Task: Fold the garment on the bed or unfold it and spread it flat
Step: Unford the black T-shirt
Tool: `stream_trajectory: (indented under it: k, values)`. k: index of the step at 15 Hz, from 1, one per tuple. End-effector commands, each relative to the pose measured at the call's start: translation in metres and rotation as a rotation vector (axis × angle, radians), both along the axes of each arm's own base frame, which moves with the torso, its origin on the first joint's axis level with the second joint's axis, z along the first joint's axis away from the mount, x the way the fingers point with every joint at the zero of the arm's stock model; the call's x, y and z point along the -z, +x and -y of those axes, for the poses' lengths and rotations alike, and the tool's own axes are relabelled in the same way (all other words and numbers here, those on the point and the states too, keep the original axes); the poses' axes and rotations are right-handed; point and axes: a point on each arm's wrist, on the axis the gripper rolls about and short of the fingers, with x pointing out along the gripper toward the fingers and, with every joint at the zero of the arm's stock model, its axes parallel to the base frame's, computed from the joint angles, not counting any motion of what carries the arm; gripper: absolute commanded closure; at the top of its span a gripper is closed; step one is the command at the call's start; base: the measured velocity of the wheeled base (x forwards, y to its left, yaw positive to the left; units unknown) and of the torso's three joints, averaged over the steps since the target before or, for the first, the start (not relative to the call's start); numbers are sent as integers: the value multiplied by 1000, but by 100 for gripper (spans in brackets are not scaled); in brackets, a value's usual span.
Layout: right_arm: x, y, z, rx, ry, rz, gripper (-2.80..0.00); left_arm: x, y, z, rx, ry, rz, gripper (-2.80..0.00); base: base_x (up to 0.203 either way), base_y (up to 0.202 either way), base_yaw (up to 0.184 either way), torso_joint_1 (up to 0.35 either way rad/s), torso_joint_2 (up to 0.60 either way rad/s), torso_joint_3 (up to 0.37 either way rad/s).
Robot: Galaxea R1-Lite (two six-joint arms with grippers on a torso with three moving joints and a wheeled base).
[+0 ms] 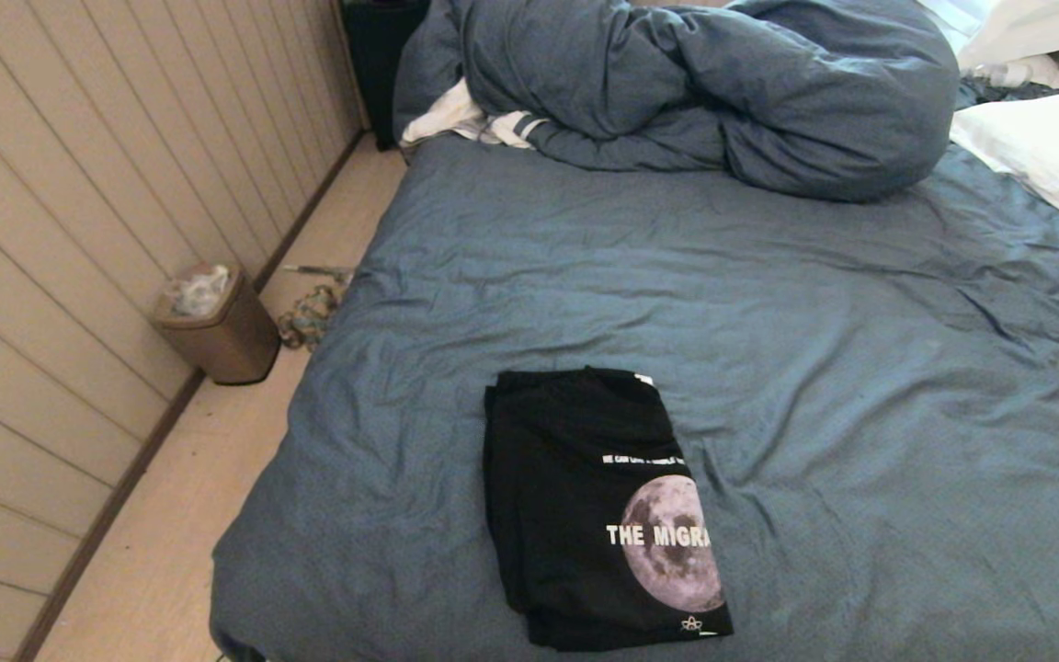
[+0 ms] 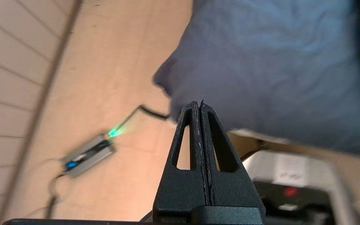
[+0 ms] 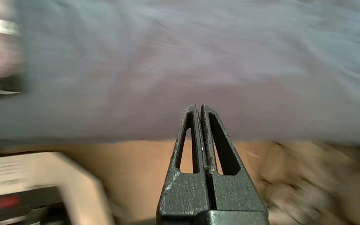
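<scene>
A black T-shirt (image 1: 598, 510) lies folded into a neat upright rectangle near the foot of the bed (image 1: 860, 386), at about six o'clock on the blue-grey sheet, a moon print and white lettering showing on its top face. Its edges look squared and its layers stacked, so if folding is the goal, that work appears finished; if spreading flat is the goal, all of it remains.

Neither arm is over the mattress. The left gripper (image 2: 198, 104) hangs with its fingers pressed together on nothing, off the near left corner of the bed, above bare floor where a small box with a green light (image 2: 87, 153) trails a cable. The right gripper (image 3: 199, 107) is likewise closed and empty, poised just off the bed's near edge, well apart from the shirt. From where both sit, they look drawn back or not yet engaged rather than mid-grasp.

Further up, from nine to three o'clock, the sheet is slightly wrinkled. At twelve o'clock a bunched blue-grey duvet (image 1: 695, 83) is heaped across the head of the bed, a white-and-striped cloth (image 1: 470, 124) poking out at eleven and white pillows (image 1: 1049, 156) at two. On the floor at nine o'clock, a brown waste bin (image 1: 217, 322) stands by the panelled wall (image 1: 79, 184).
</scene>
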Motion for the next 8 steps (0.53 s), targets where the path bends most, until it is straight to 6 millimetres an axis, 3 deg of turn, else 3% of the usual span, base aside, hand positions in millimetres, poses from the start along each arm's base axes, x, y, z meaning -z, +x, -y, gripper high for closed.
stream_trajectory:
  k: [1,3,8]
  values:
    - [5,-1,-1,82,-23,-23,0,11,-8,2,-6,43,1,0,0,0,0,0,0,0]
    - [8,-3,-3,136,-18,1,0,34,-10,3,17,48,-17,0,0,0,0,0,0,0]
    - [25,-22,-8,-149,64,230,0,62,0,4,83,60,154,0,0,0,0,0,0,0]
